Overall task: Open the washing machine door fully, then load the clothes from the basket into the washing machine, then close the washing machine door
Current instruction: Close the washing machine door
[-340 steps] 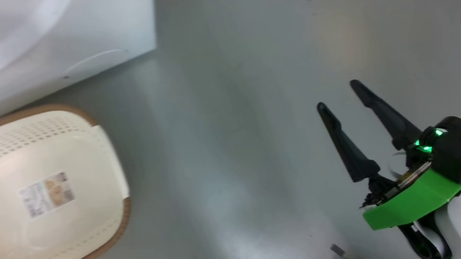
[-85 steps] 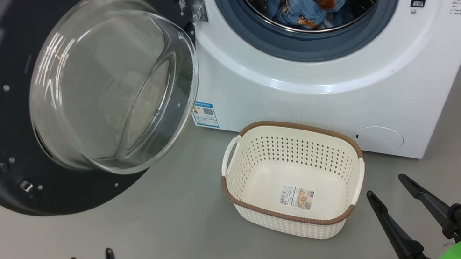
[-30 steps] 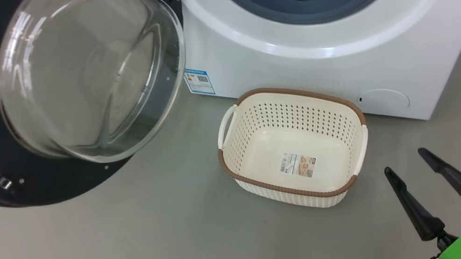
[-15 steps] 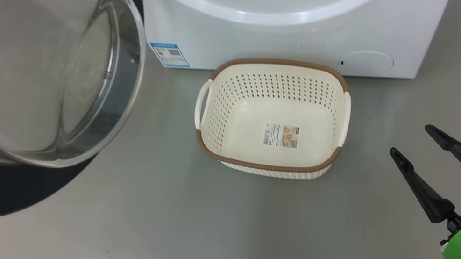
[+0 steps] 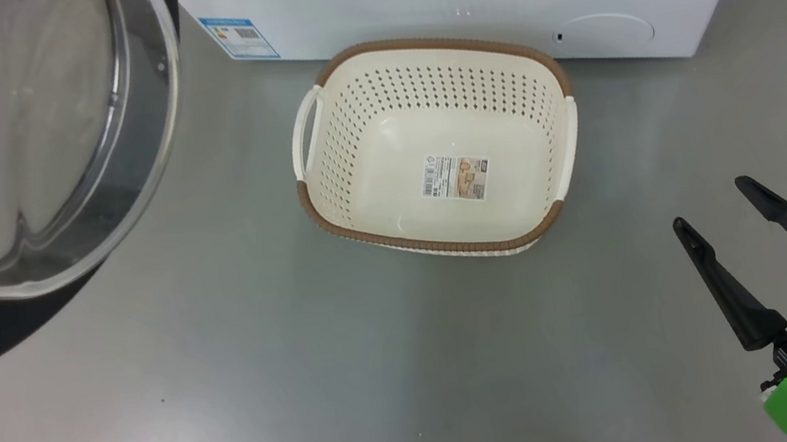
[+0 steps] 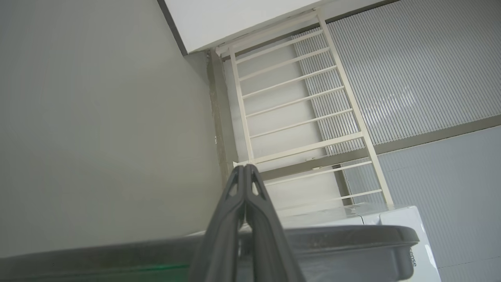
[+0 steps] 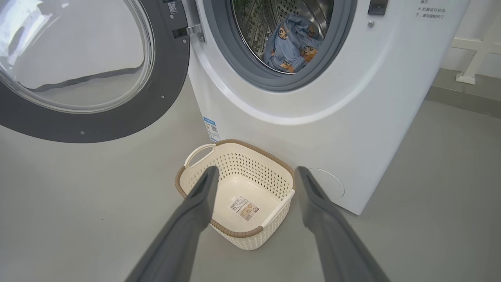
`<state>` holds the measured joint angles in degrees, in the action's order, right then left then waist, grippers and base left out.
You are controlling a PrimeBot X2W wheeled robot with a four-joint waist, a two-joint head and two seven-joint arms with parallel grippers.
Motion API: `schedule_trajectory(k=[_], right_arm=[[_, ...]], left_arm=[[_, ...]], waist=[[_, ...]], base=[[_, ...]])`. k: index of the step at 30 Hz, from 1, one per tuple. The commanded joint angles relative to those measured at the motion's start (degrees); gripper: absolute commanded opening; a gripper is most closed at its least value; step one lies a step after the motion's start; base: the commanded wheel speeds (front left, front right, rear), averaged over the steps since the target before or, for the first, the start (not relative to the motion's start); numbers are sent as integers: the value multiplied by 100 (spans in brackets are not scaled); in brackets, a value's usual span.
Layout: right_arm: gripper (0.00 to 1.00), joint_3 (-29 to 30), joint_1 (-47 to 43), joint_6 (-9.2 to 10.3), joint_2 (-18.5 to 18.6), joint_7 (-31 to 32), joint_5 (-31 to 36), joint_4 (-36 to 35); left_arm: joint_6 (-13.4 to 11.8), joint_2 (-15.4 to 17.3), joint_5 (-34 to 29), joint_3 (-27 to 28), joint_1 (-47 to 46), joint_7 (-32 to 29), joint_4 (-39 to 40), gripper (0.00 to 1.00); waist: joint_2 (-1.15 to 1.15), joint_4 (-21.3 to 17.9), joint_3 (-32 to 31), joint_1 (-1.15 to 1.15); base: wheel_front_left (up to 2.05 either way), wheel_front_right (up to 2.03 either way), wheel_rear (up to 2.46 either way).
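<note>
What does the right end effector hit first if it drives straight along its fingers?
Probably the washing machine's front, beyond the fingers of the open right end effector. The line should pass above the basket; depth is unclear.

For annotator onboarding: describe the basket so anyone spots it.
Find the big white front-loading washing machine. On the grey floor before it sits a small cream perforated plastic basket. Its brown woven-look rim and bottom label sticker set it apart.
</note>
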<state>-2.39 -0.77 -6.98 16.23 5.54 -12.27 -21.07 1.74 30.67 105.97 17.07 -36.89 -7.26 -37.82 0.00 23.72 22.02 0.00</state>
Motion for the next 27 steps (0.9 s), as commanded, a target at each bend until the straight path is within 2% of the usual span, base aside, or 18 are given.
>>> schedule_trajectory(k=[1,9,19,24,27], right_arm=[[100,-103,141,-51,65,23,-29,-192],[100,-72,208,-51,66,31,-28,-189],[100,-33,221,-51,38,-2,-27,-133],[100,-39,216,-51,0,-35,-22,-107],[100,-26,215,-51,-28,-59,-14,-87]], left_arm=[[8,471,-80,96,-129,-87,55,0],[53,538,-189,-104,-107,-429,-1,0],[187,636,-174,-331,208,-1214,310,0],[286,611,-39,-355,440,-1634,614,0],[376,491,151,-309,543,-1881,904,0]], waist=[[0,-40,106,0],[0,17,202,0],[0,157,180,0],[0,229,129,0],[0,271,83,0]], base=[[0,0,0],[0,0,0],[0,0,0],[0,0,0],[0,0,0]])
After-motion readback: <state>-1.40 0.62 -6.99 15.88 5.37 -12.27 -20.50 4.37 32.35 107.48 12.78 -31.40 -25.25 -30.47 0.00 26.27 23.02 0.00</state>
